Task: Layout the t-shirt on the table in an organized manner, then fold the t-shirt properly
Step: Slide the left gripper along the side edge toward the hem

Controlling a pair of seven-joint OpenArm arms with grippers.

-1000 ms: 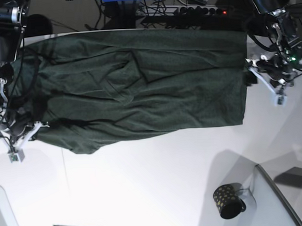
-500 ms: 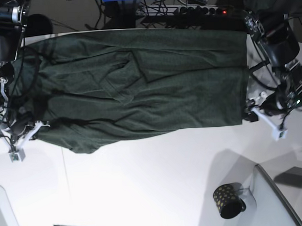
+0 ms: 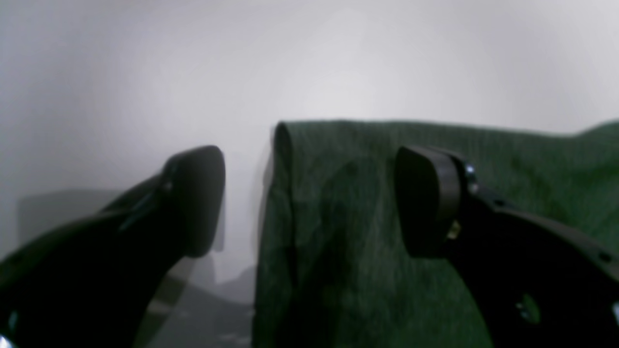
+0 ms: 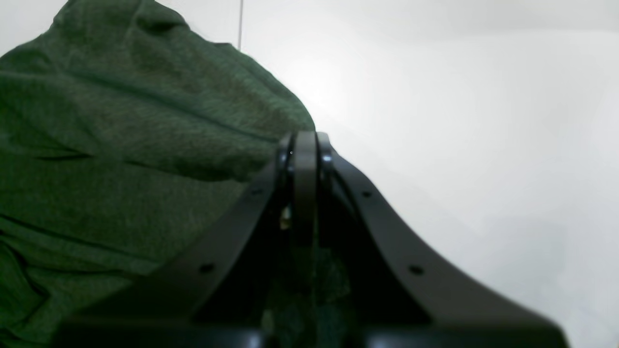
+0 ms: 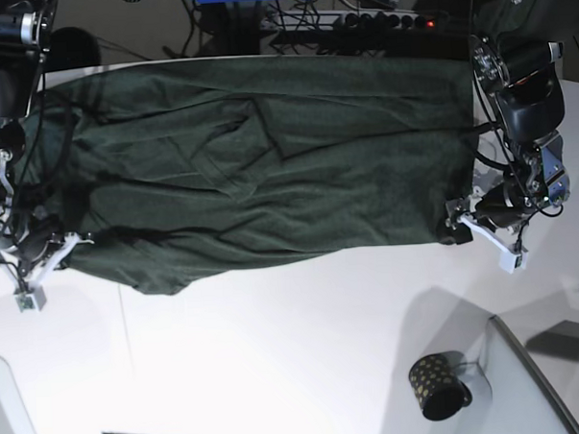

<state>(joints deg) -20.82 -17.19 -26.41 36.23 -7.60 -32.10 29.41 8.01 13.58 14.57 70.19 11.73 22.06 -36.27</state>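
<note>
The dark green t-shirt lies spread across the far half of the white table, with wrinkles near its middle. In the base view my left gripper sits at the shirt's near right corner. The left wrist view shows that gripper open, with the t-shirt corner lying between the two fingers and one finger over the cloth. My right gripper is at the shirt's near left edge. In the right wrist view this gripper is shut, with the green t-shirt fabric pinched between its fingers.
A small dark gold-dotted mug stands at the near right, beside a grey tray-like panel. Cables and a power strip run behind the table's far edge. A thin dark seam crosses the tabletop at the left.
My left arm has come down along the shirt's right edge to its near right corner and moved in over the cloth. The right arm and the shirt have stayed still.
</note>
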